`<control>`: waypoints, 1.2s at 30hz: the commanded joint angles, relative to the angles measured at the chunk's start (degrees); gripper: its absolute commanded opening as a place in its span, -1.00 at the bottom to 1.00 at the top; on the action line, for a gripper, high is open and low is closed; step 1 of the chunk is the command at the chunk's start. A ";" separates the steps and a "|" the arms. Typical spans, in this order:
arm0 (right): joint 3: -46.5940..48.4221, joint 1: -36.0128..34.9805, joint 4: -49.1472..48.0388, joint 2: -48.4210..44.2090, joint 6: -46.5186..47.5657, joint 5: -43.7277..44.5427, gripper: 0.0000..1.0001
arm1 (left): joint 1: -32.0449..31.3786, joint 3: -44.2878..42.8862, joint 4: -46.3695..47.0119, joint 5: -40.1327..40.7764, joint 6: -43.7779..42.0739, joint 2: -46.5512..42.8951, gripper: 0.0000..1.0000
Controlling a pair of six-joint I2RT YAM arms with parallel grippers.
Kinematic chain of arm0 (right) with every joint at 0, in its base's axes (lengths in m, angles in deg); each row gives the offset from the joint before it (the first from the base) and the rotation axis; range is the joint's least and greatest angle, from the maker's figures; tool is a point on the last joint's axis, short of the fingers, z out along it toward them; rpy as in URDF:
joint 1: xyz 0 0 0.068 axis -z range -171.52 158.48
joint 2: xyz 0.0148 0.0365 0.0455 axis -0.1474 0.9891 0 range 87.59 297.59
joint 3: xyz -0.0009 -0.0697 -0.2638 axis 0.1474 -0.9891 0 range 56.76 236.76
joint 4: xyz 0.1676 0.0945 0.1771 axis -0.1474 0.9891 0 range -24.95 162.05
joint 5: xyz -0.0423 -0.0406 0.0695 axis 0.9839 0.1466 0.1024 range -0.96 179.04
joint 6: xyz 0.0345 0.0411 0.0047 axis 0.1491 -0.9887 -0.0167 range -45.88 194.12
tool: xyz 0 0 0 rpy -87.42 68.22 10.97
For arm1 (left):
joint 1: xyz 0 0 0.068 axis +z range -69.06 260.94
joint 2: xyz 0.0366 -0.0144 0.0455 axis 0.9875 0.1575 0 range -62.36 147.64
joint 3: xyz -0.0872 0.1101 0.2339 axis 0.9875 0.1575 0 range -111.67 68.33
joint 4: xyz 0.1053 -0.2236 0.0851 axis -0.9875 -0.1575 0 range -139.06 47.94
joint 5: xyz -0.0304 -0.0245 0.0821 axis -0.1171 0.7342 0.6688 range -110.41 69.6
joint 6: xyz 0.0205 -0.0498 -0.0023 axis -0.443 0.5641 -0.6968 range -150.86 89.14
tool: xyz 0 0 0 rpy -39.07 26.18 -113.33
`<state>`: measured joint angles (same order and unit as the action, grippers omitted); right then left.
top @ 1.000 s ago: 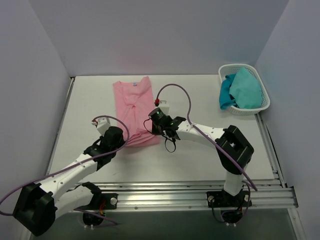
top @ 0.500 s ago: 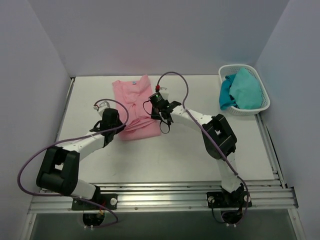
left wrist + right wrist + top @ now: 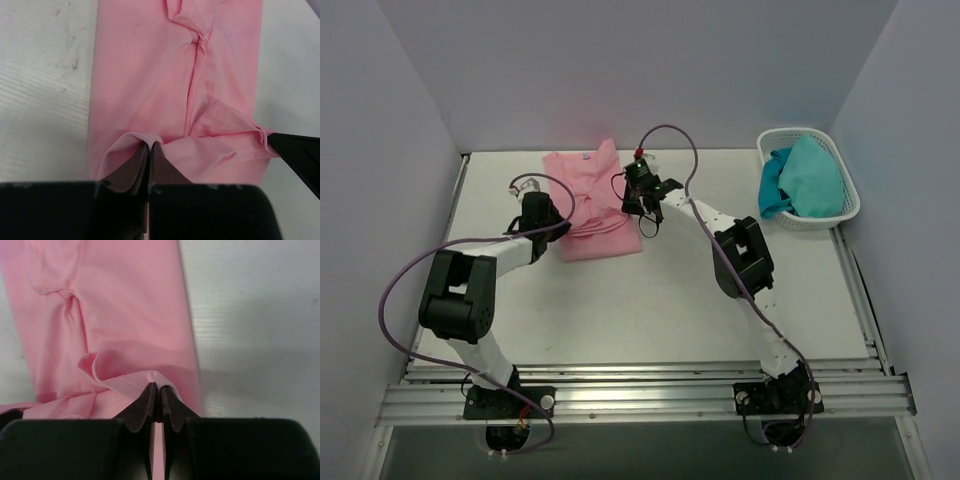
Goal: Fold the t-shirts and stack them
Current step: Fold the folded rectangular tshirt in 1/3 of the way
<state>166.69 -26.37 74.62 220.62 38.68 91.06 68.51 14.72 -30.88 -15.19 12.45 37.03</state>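
The left pincer (image 3: pixel 149 146) and the right pincer (image 3: pixel 157 386) each clench a hem corner of the pink t-shirt (image 3: pixel 588 205), apparently so the cloth doubles over evenly.

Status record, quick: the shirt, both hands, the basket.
shirt: pink t-shirt, folded into a narrow strip, lying on the table
left hand: shut on the shirt's near hem, left corner
right hand: shut on the near hem, right corner
hem: pinched up at both corners, the rest hanging in loose folds between them
basket: white basket at far right, holding teal cloth
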 commanded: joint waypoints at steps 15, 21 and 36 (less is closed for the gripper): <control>26.20 6.89 -2.35 15.15 -4.37 -7.12 0.99 | 11.18 -30.65 0.89 -16.98 3.62 27.94 0.88; 26.75 8.13 -6.05 9.45 -1.40 -4.84 0.99 | 12.16 -47.37 -7.03 -20.77 4.60 29.81 0.88; -25.59 7.25 -18.78 -24.39 -2.35 -1.40 1.00 | 14.36 -15.02 -12.42 -7.24 -0.51 -2.70 0.88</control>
<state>150.59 -18.99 60.41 199.94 37.98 88.42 83.05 -11.35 -42.88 -26.97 13.32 38.84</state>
